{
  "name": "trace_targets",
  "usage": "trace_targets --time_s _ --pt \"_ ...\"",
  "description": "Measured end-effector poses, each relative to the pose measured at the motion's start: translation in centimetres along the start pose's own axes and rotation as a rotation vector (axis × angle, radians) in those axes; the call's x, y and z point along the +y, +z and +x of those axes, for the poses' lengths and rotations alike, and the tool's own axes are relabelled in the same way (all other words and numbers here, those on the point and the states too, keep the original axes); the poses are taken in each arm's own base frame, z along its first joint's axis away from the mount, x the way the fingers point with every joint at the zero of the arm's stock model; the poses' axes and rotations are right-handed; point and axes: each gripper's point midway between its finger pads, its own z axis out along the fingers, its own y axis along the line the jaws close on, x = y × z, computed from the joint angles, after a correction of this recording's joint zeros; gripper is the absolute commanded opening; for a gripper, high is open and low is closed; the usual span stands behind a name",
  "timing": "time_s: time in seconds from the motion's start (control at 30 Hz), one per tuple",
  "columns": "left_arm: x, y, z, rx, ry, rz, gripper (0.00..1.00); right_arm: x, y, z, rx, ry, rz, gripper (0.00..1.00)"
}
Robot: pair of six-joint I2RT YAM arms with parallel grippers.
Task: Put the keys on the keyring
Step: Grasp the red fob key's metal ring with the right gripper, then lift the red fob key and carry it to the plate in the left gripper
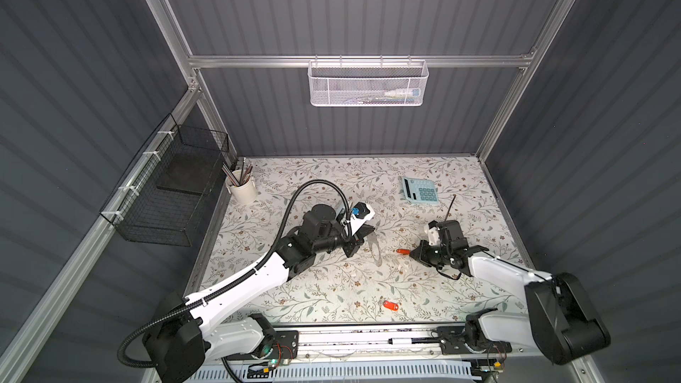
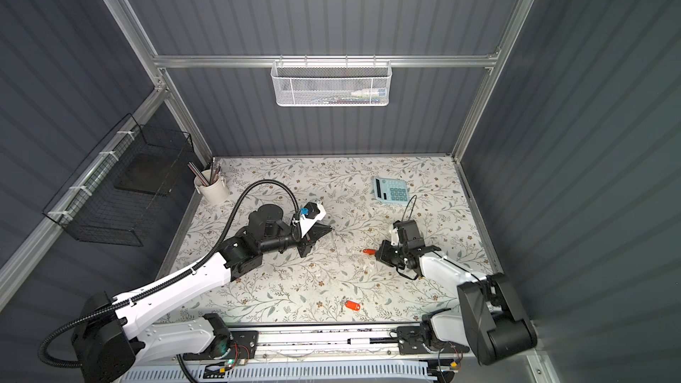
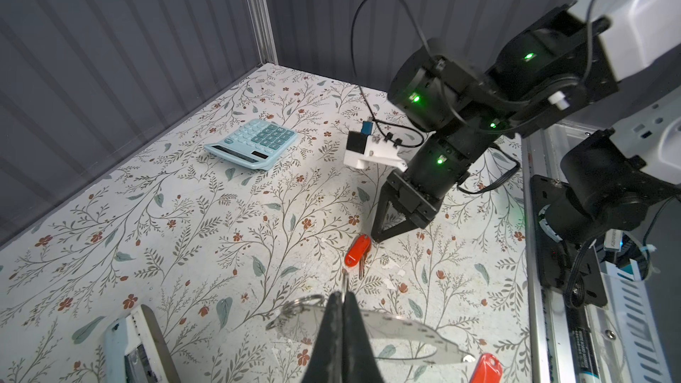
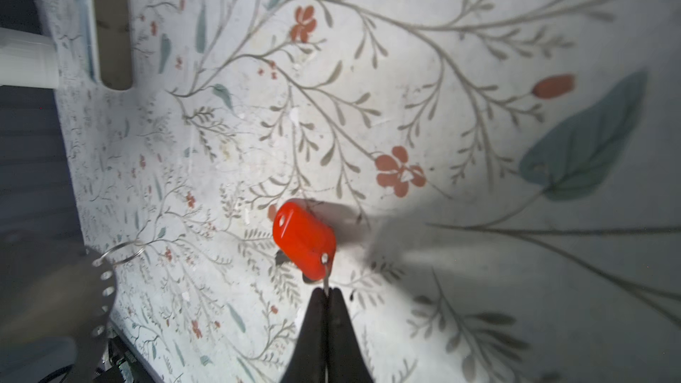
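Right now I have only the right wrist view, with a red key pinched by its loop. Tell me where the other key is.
Observer: The second key lies loose on the table near the front edge, well clear of the held key.
Operator: Report what holds the keyring.
Observer: The left tool is shut on the keyring.
Operator: Name anything else out of my sight.
Observer: A blue calculator sits flat at the far right of the table.
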Motion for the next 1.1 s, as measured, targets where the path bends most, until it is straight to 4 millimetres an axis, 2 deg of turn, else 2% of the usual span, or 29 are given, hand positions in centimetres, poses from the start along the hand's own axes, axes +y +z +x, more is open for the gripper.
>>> trace_targets --time_s 0.17,0.3,0.4,0.57,0.7,0.9,1.1 --pt "0.1 0.1 0.1 0.005 0.008 -0.005 0.0 5.1 -4.4 -1.9 -0.227 -0.217 -0.185 0.0" --pt "0.1 0.3 0.5 0.014 0.004 -0.004 0.0 8.5 -7.1 -1.7 -0.325 -0.387 -0.302 0.0" --pt "0.2 0.6 0.8 0.025 0.001 -0.002 0.0 10.3 -8.2 -1.1 -0.349 -0.478 -0.356 0.0" --pt "0.0 0.8 1.1 0.035 0.001 0.006 0.0 13.7 -9.2 0.2 -0.316 -0.599 -0.437 0.0" --pt "-0.5 0.9 1.5 0.051 0.008 0.023 0.0 16.2 -9.9 0.1 -0.307 -0.644 -0.484 0.0" --pt "-0.9 1.0 1.7 0.058 0.013 0.038 0.0 18.1 -10.0 -0.1 -0.291 -0.672 -0.51 0.0" --pt "-0.9 1.0 1.7 0.058 0.014 0.039 0.0 18.9 -9.5 0.8 -0.252 -0.699 -0.527 0.0"
